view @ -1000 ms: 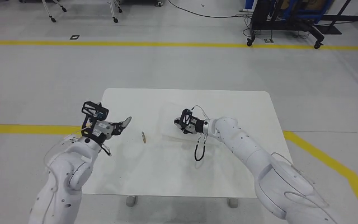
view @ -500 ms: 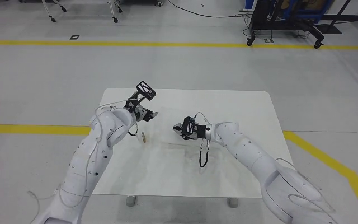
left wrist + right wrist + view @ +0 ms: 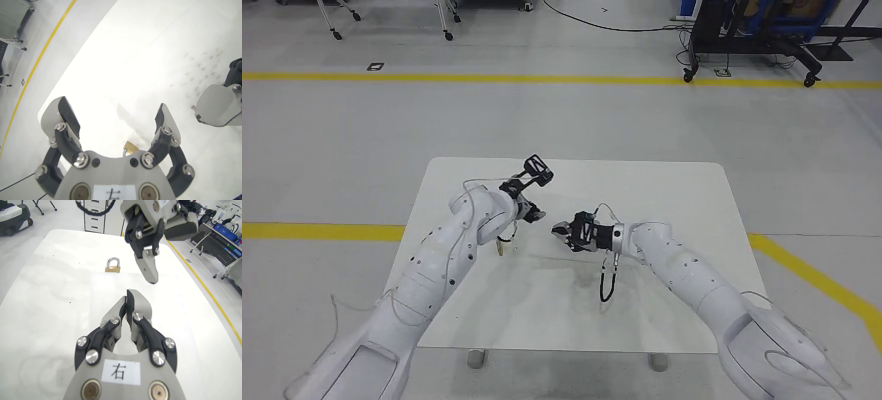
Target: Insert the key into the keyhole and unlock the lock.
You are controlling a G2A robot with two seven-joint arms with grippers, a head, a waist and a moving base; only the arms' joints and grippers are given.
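One small gold metal padlock (image 3: 112,269) looks hard; grab its flat sides. Left gripper (image 3: 113,106) gapes empty, right gripper (image 3: 127,296) squeezes shut.

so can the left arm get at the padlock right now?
Probably yes. The left gripper is open and empty, and the padlock sits uncovered on the table just behind its fingers, with nothing between; it would need to back up.

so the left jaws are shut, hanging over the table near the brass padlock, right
Not shut: the left wrist view shows the left gripper with its jaws wide open. The rest holds: it hangs over the table near the brass padlock.
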